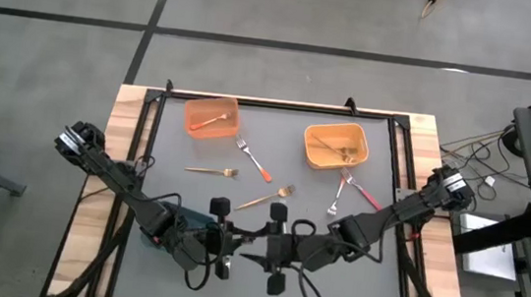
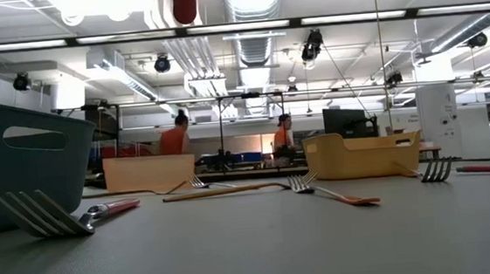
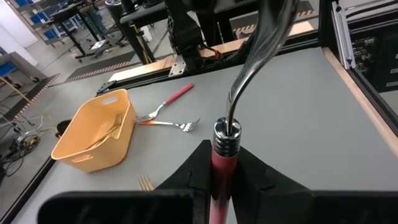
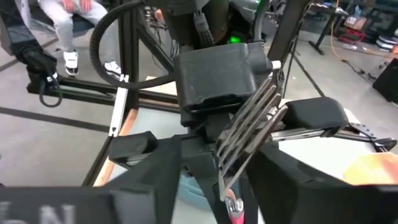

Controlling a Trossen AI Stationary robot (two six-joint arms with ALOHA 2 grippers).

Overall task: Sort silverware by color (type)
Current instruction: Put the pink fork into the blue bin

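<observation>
High view: both arms reach in to the near middle of the table (image 1: pixel 370 278), wrists almost meeting. Left gripper (image 1: pixel 222 253) is clamped tight on a red-handled fork (image 3: pixel 222 167); left wrist view shows the fingers (image 3: pixel 189 174) pressed on the handle, with the metal neck rising up and away. Right gripper (image 1: pixel 274 258) faces it just beside. Right wrist view shows the same fork's tines standing above the right fingers (image 4: pixel 155 171) and its pink handle down in the gap between them; cannot tell if they pinch it or just flank it.

Teal bin (image 1: pixel 167 219) sits near left, mostly under the left arm. Orange bin (image 1: pixel 211 117) is far left with one orange-handled fork (image 1: pixel 210 120) inside. Yellow-orange bin (image 1: pixel 336 145) is far right with gold forks (image 1: pixel 330 144) in it.

Loose on the table:
- orange-handled fork (image 1: pixel 255 160) between the two far bins
- gold fork (image 1: pixel 212 171) left of centre
- second gold fork (image 1: pixel 265 200) at centre
- one pink-handled and one orange-handled fork, crossed, just near of the yellow-orange bin
- low view: another red-handled fork (image 2: pixel 54 219) lying just beside the teal bin

Two people in orange tops (image 2: pixel 173 138) stand in the room beyond.
</observation>
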